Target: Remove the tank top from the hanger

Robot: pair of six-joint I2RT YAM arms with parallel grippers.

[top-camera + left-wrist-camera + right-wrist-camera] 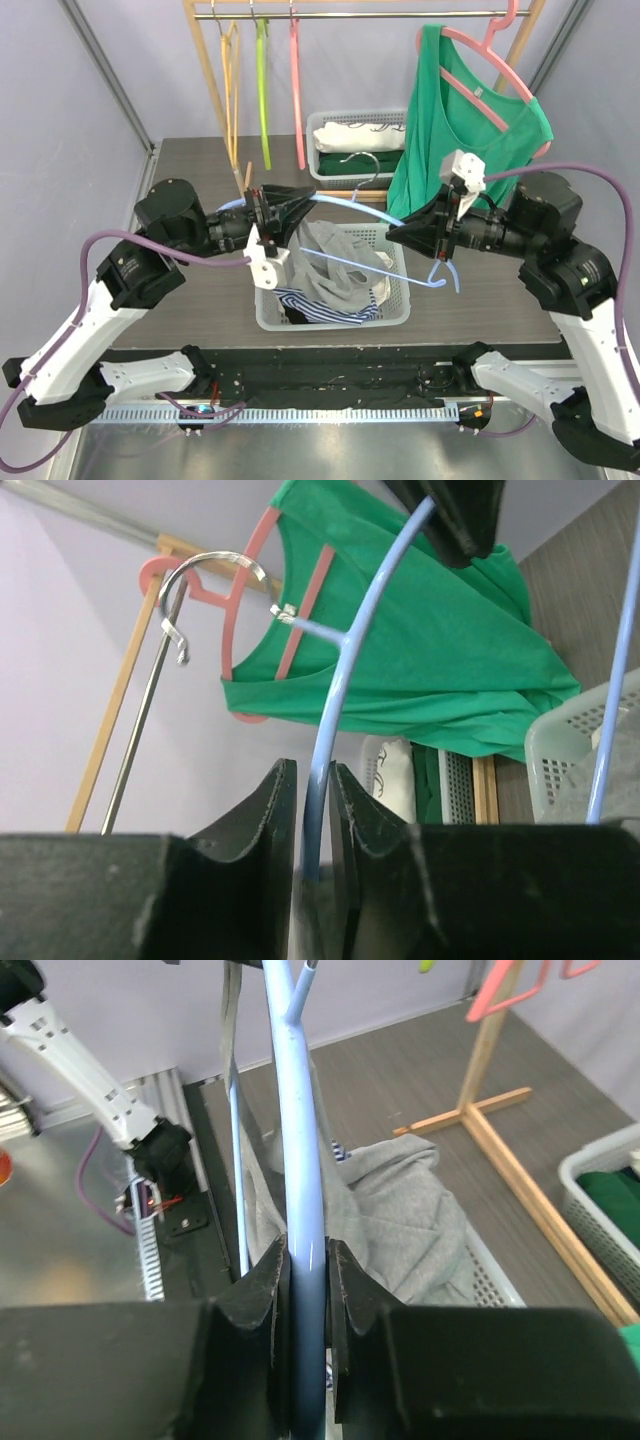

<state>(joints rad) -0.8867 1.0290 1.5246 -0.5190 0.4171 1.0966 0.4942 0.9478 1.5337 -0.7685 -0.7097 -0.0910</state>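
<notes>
A light-blue hanger (350, 203) still has a grey tank top on it and is held level over a white basket (330, 320). My left gripper (308, 203) is shut on its left arm; the left wrist view shows the bar (335, 700) between the jaws (312, 780). My right gripper (397, 232) is shut on its right arm, seen in the right wrist view (296, 1110) between the jaws (308, 1255). The grey tank top hangs from the hanger down into the basket below (400, 1210). A green tank top (470, 130) hangs on a pink hanger (490, 55) on the rail behind my right gripper.
A wooden rack with a metal rail (350, 14) stands at the back, with wooden, yellow-green and pink hangers (262, 90) on its left. A white crate (325, 130) of folded white and green clothes sits under it. A striped cloth (310, 305) lies in the near basket.
</notes>
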